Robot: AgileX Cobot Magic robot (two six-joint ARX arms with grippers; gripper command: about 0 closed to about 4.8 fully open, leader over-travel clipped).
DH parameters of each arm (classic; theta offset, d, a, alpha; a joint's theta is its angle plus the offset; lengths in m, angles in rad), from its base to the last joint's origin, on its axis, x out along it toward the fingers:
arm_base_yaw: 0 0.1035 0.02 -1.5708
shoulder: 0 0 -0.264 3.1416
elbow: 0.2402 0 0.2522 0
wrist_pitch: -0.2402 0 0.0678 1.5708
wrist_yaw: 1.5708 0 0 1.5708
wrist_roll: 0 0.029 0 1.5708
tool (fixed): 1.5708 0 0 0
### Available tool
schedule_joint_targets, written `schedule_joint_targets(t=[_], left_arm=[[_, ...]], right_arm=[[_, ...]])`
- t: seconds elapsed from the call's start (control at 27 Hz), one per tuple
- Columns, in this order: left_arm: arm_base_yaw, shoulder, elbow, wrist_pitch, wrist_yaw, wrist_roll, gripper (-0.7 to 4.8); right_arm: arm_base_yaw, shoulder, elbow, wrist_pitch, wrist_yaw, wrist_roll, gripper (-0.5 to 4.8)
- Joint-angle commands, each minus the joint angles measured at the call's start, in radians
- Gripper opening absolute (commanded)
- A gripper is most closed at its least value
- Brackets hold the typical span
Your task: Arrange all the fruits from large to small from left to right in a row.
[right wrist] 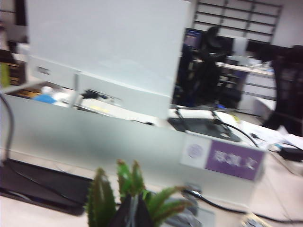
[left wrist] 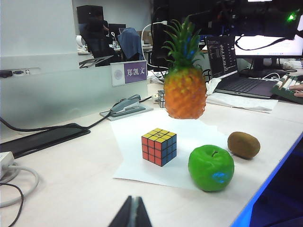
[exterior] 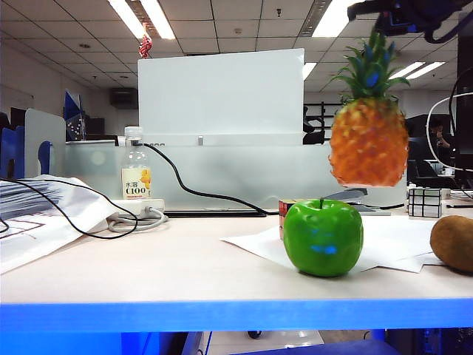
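Your right gripper (right wrist: 134,213) pinches only the pineapple (exterior: 369,140) crown midair; it may slip onto the apple (exterior: 323,237). Left gripper (left wrist: 132,215) sits closed.

White paper sheet (left wrist: 142,163) lies flat on the table (left wrist: 71,189). Multicoloured puzzle cube (left wrist: 159,146) stands on the sheet; a second, smaller cube (exterior: 424,201) sits farther back on the desk. Grey stapler (left wrist: 126,106) rests at the sheet's far edge, near the frosted divider (left wrist: 52,94). Purple name plate (left wrist: 129,73) is fixed to the divider. Clear bottle with yellow label (exterior: 136,174) stands upright by a white power strip (exterior: 137,209); black cable (exterior: 199,194) runs across behind. Open laptop (left wrist: 236,71) beyond.
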Motion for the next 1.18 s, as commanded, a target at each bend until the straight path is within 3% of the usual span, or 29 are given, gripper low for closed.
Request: schedule_joint_targets(t=[0.04,0.56,0.85,1.18], left_arm=[[0.000,-0.002,0.001,0.012,0.000,0.004,-0.06],[0.000,-0.002,0.001,0.012,0.001,0.000,-0.06],[0.000,-0.002,0.001,0.012,0.008,-0.003,-0.06],[0.000,-0.002,0.001,0.012,0.026,-0.003,-0.06]], right_arm=[[0.016,-0.010,0.043,0.051,-0.028,0.017,-0.06],[0.158,-0.003,0.159,-0.032,-0.173,0.050,-0.06],[0.197,0.038,0.160,-0.029,-0.307,0.176,-0.06],[0.288,0.091,0.169,-0.026,-0.341,0.177,-0.06]])
